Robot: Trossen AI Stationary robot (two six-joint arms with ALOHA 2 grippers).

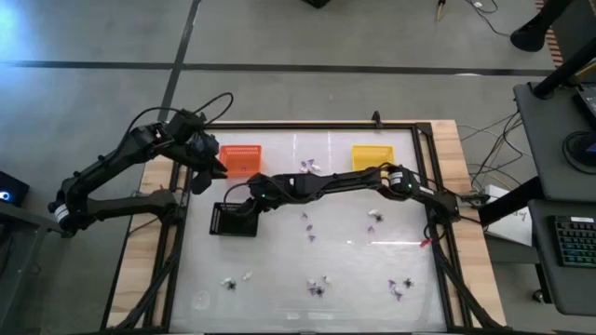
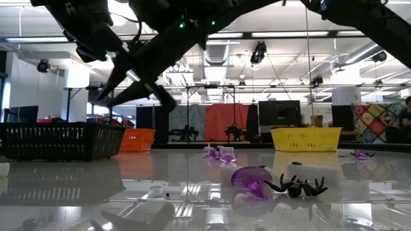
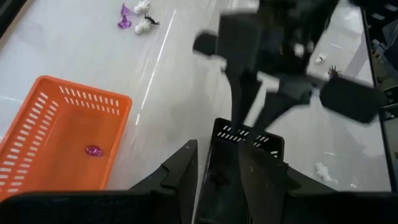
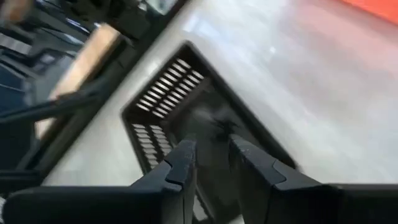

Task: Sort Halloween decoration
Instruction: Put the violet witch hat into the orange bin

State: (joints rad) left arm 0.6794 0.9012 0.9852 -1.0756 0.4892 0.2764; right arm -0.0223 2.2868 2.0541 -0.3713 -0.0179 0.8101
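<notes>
Small Halloween decorations lie scattered on the white table: purple and whitish ones (image 1: pixel 307 166) at the far side, more (image 1: pixel 318 287) near the front, and a black spider (image 2: pixel 298 187) beside a purple piece (image 2: pixel 250 179). My right gripper (image 4: pixel 212 155) hangs open, slanting down over the black tray (image 1: pixel 233 220); a blurred dark shape (image 4: pixel 219 127) shows in the tray below its fingers. My left gripper (image 3: pixel 217 180) stands open and empty above the table's left edge, between the orange basket (image 1: pixel 240 158) and the tray. One purple piece (image 3: pixel 93 150) lies in the orange basket.
A yellow basket (image 1: pixel 372 156) stands at the far side, right of the orange one. My right arm (image 1: pixel 345 181) stretches across the middle of the table. Black frame bars (image 1: pixel 428 186) run along the table's edges.
</notes>
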